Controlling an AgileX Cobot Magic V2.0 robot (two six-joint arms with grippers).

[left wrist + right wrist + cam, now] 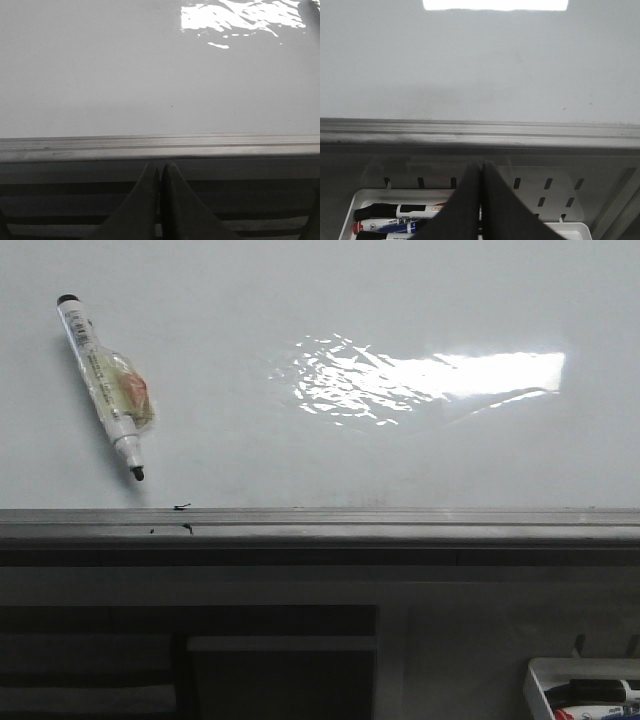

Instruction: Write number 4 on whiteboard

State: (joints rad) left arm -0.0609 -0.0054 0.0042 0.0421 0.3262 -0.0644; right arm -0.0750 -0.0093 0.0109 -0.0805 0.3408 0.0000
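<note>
Currently the whiteboard [300, 320] carries no number 4. A capless marker [103, 385] lies on it at 10 o'clock, tip toward the grey rail [400, 525]. Left claw [160, 172] and right claw [480, 172] both pinched together, empty. White tray [357, 202] of markers beneath right claw.

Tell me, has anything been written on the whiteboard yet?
No, the whiteboard shows only a bright glare patch and a marker lying on it, with no drawn number.
</note>
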